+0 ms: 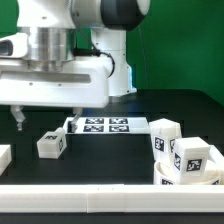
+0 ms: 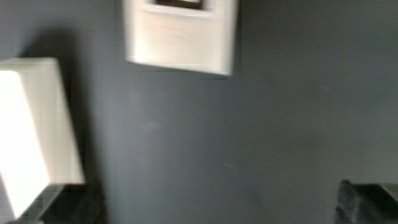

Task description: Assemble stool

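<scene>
The gripper (image 1: 46,120) hangs over the dark bench (image 1: 120,155) with its fingers spread wide and nothing between them. Below it lies one small leg (image 1: 52,143), apart from the fingers; its long axis is hard to make out. The seat (image 1: 186,183) sits at the exterior view's right, its lower part hidden by the white rail in front, and two more legs (image 1: 193,158) stand at it (in it or behind, I cannot tell). The tags show only black-and-white patterns, no writing. The wrist view is blurred.
</scene>
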### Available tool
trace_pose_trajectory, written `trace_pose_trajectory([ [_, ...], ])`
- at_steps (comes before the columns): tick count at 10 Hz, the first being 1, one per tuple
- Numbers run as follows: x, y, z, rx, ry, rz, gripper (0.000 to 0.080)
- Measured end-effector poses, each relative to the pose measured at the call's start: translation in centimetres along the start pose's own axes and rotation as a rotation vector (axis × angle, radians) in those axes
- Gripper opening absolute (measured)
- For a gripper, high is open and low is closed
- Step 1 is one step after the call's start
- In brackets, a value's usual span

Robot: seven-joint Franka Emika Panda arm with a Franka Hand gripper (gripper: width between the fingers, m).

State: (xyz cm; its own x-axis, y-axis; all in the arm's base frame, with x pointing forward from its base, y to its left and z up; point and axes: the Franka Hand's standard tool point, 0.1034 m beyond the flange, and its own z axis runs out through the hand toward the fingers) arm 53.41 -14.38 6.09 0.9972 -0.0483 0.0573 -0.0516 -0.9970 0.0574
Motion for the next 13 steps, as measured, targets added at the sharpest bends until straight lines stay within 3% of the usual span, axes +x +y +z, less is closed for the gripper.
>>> trace_pose_trajectory([
  [1, -0.4, 0.5, 0.5, -0.004, -0.003, -0.002, 0.0648],
  [3, -1.2, -0.7, 0.5, 0.045, -0.184, 0.023, 0.0648],
  [5, -1.0, -0.9, 0.7, 0.066, -0.294, 0.027, 0.0648],
  [8, -1.5, -0.2, 1.3, 0.095, -0.49, 0.021, 0.0648],
  [10, -2.0, 0.2, 1.4, 0.132, -0.633, 0.042, 0.0648],
  [13, -2.9, 0.1, 1.5, 0.138, -0.835, 0.068, 0.0648],
])
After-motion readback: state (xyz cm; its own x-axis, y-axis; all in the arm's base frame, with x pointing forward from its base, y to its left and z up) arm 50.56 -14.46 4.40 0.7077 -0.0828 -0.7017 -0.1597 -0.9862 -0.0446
